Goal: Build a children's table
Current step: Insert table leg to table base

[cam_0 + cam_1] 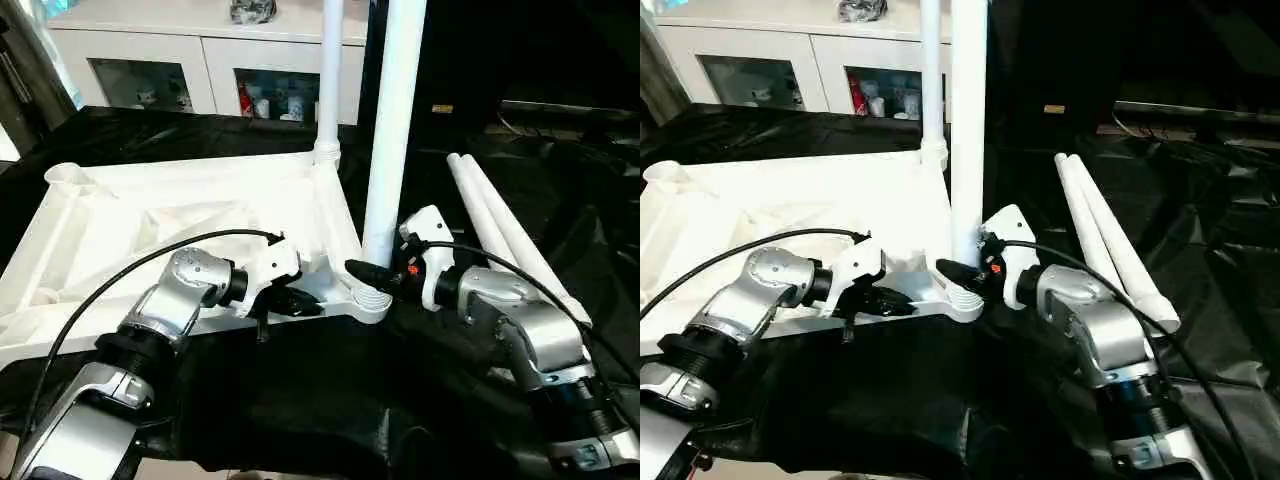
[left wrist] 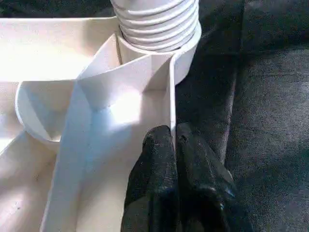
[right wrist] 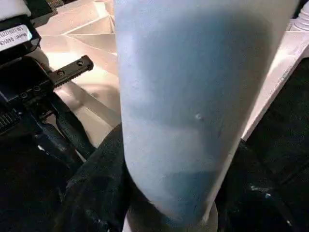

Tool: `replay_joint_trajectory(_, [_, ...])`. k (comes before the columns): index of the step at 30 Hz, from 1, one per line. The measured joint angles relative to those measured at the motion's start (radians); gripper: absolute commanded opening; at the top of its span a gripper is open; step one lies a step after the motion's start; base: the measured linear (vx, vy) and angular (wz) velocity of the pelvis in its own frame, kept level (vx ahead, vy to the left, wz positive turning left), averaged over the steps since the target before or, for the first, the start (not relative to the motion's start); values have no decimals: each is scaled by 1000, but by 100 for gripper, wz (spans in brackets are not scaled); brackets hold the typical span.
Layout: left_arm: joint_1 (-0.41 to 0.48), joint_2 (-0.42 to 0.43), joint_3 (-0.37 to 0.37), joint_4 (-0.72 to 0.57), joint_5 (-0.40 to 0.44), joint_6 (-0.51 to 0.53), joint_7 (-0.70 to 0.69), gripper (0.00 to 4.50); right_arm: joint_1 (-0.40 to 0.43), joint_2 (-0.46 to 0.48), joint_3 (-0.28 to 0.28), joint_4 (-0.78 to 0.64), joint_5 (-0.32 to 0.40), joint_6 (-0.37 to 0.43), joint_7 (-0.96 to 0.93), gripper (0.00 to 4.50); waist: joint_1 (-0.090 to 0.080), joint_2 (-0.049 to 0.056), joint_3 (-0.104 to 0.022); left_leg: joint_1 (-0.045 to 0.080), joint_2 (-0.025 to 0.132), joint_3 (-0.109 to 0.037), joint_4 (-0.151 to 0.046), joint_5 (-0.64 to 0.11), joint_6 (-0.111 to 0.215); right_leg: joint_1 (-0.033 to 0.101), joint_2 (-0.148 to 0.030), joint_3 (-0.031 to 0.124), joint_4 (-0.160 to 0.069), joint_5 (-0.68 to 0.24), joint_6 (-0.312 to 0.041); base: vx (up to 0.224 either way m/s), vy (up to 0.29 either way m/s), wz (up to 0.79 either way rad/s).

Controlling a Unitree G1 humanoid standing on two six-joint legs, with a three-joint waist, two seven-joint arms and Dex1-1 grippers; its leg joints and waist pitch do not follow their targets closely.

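The white table top (image 1: 150, 215) lies upside down on black cloth, ribbed underside up. One white leg (image 1: 328, 80) stands in its far right corner socket. A second leg (image 1: 393, 130) stands upright in the near right socket (image 1: 370, 300), with its threaded end (image 2: 157, 21) at the socket's mouth. My right gripper (image 1: 368, 272) is shut on this leg just above the socket, and the tube (image 3: 193, 96) sits between its fingers. My left gripper (image 1: 300, 300) is shut on the top's thin near rim (image 2: 170, 96), close to that socket. Two loose legs (image 1: 500, 225) lie to the right.
A white cabinet with glass doors (image 1: 200, 70) stands behind the work. The far left corner socket (image 1: 65, 175) is open, with no leg in it. Black cables (image 1: 120, 280) loop over both forearms. Wrinkled black cloth (image 1: 300, 400) covers the surface.
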Motion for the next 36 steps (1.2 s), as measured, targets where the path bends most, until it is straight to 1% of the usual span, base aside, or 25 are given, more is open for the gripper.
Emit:
replay_joint_trajectory(4, [0, 4, 1, -2, 0, 5, 0, 0, -8, 9, -1, 19, 1, -9, 3, 190, -6, -2, 1, 0, 0, 0, 0, 0, 0, 0, 0, 0, 0, 0, 0, 0, 0, 0])
replay_joint_trajectory(9, [1, 4, 1, -9, 0, 17, 0, 0, 12, 23, -24, 28, 10, -26, 3, 190, -7, -6, 1, 0, 1, 0, 0, 1, -1, 1, 0, 0, 0, 0, 0, 0, 0, 0])
replay_joint_trajectory(12, [1, 2, 1, -10, -1, 18, 0, 0, 56, 55, -76, 32, 45, -61, -9, 190, -6, -7, 0, 0, 1, 1, -1, 0, -1, 1, 0, 0, -1, 0, 0, 0, 0, 0])
replay_joint_trajectory(14, [1, 3, 1, -10, -1, 18, 1, 0, 75, 83, -117, 57, 83, -74, -16, 190, -6, -7, 0, 0, 1, 1, -2, 0, -1, 1, 0, 0, -2, 0, 0, 0, 0, 0])
replay_joint_trajectory(17, [1, 3, 1, -8, 0, 18, 1, 0, 98, 117, -159, 89, 123, -108, -21, 190, -6, -6, 0, 1, 1, 1, -3, 1, -1, 1, 0, 0, -2, 0, 0, 0, 0, 0])
replay_joint_trajectory(25, [-5, -2, 1, 7, 1, 16, 7, 0, 134, 161, -192, 123, 149, -193, -23, 190, -6, -5, 0, 3, 1, 1, -7, 2, -3, 2, 0, 0, -3, 0, 0, 0, 0, 0])
replay_joint_trajectory(31, [-13, -9, 1, 24, 2, 14, 17, 0, 161, 189, -191, 188, 138, -358, -6, 190, -8, -3, 1, 4, 1, 1, -8, 2, -3, 3, 0, 0, -4, 1, -2, 0, 0, 0])
replay_joint_trajectory(36, [-20, -10, 1, 35, 5, 10, 24, 0, 154, 206, -192, 247, 131, -432, 2, 190, -11, -2, 1, 4, 1, 1, -9, 2, -3, 4, 0, 0, -6, 2, -3, 0, 0, 0])
